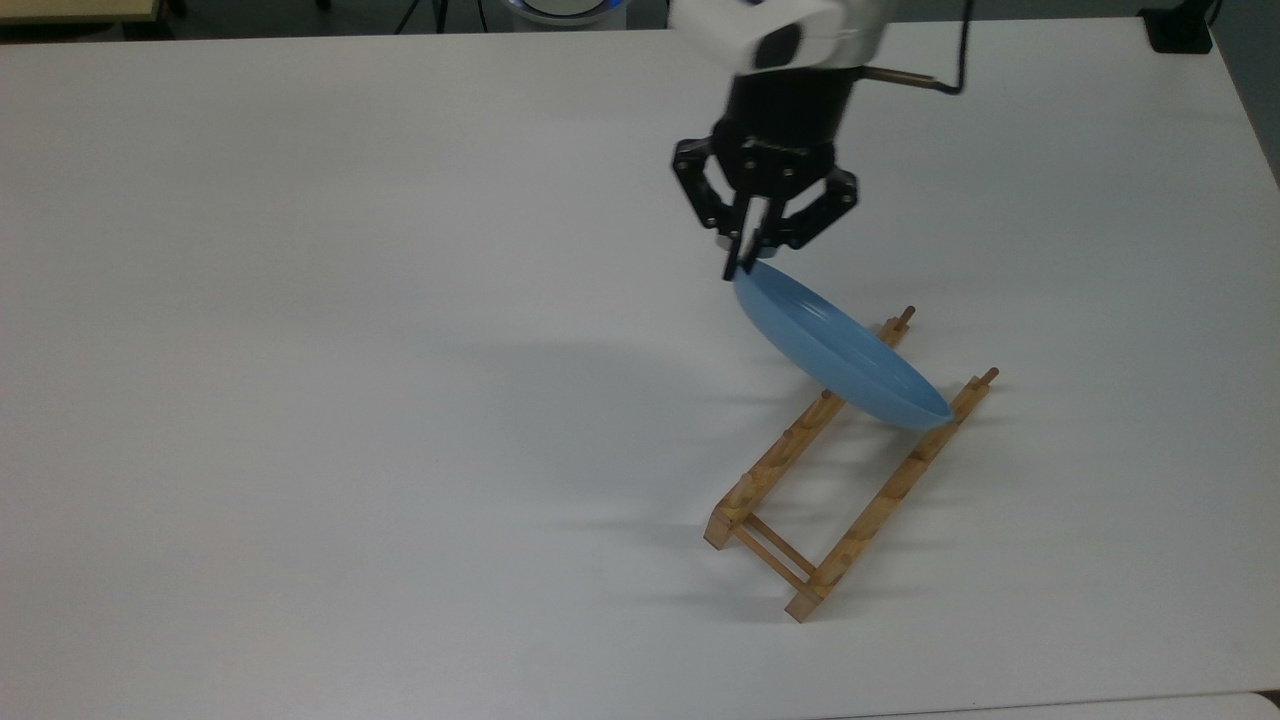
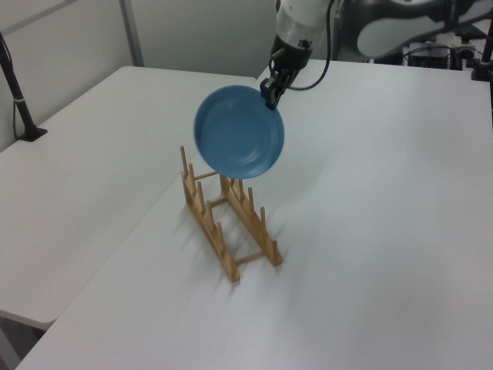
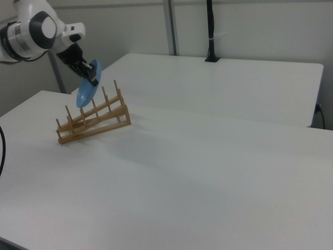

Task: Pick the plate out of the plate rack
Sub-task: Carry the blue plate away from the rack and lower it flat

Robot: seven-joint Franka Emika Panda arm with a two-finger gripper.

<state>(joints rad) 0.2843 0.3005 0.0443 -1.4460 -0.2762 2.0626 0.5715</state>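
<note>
Pinched by the rim at its upper edge, between fingers of the gripper (image 1: 745, 262) closed tight on it, so the light-blue plate (image 1: 835, 352) hangs on edge below the tool. Held clear of the wooden plate rack (image 2: 228, 222) and apparently above the peg tops, judging by the left view, probably so nothing snags. Down under the tool, resting on the white table (image 1: 300, 400), with its slots bare.

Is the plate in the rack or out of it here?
Out. The plate hangs from the gripper by its rim, clear above the rack pegs in the left view.
</note>
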